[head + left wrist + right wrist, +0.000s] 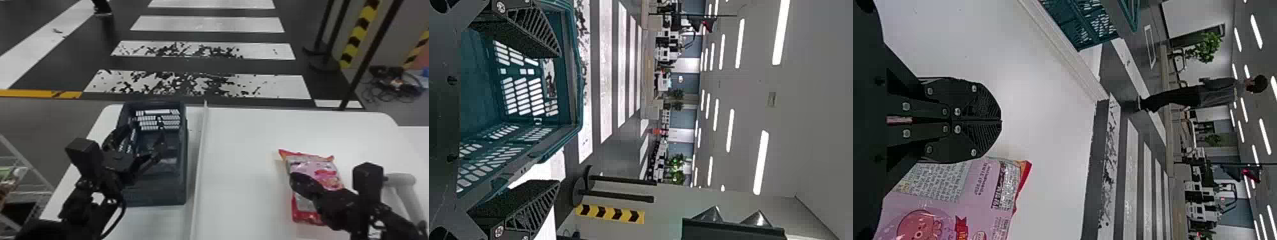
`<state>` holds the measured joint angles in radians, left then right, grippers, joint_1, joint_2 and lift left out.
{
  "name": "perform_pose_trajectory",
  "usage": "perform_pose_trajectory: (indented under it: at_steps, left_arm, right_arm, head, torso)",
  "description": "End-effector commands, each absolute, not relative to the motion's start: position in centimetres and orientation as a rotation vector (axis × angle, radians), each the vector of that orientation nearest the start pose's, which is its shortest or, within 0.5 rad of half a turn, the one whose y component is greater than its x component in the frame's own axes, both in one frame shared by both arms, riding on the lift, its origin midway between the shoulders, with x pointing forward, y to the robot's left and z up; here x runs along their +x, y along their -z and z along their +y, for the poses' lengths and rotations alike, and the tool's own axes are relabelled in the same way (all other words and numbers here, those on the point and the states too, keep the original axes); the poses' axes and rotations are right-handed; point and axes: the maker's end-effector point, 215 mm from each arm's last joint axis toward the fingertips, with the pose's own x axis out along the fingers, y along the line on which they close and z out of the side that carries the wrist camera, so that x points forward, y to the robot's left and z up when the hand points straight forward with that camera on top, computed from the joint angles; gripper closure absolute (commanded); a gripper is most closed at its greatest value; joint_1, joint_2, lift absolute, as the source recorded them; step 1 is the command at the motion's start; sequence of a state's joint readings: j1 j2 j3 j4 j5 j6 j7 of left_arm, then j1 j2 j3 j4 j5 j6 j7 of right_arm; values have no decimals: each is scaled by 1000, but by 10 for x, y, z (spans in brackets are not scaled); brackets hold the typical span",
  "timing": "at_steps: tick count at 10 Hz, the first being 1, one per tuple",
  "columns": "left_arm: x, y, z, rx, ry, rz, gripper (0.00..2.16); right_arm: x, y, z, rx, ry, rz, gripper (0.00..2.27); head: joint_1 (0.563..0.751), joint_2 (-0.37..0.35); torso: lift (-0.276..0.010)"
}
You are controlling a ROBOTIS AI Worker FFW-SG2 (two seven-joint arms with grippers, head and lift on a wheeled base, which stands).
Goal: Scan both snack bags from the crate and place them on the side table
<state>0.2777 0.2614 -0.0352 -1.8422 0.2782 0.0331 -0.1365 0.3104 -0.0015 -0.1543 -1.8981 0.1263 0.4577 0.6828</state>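
Across the upper half of the head view, a striped floor is seen beyond the white table. The table is divided by a pale strip; the crate is set at left, and a pink snack bag is laid at lower right, out of the crate. Whether it is scanned, or a second is layered beneath, cannot be told; side-table placement is judged undone. The left gripper is spread at the crate; the right gripper is pressed together by the bag.
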Motion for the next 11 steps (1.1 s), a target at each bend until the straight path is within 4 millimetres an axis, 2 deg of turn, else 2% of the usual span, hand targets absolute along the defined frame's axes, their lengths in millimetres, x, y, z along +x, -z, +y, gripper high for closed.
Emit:
perform_pose_trajectory:
  at_steps: [1,5,7,11]
  left_arm:
    - [508,352,227,-39,241,56,100]
    - [507,352,228,-38,238,55,100]
    - [506,354,230,-38,235,59,100]
    - [506,354,230,-39,234,59,100]
  right_arm:
    - [441,476,-187,15,-497,494,2246]
    - [452,496,-169,-12,-529,529,2246]
    - [460,504,-174,-36,-515,543,2246]
    - [462,508,-191,-41,-485,550,2246]
  head:
    - [695,37]
    - [695,61]
    - [695,67]
    - [695,53]
  torso:
    - [-98]
    - [-98]
    - [-98]
    - [-98]
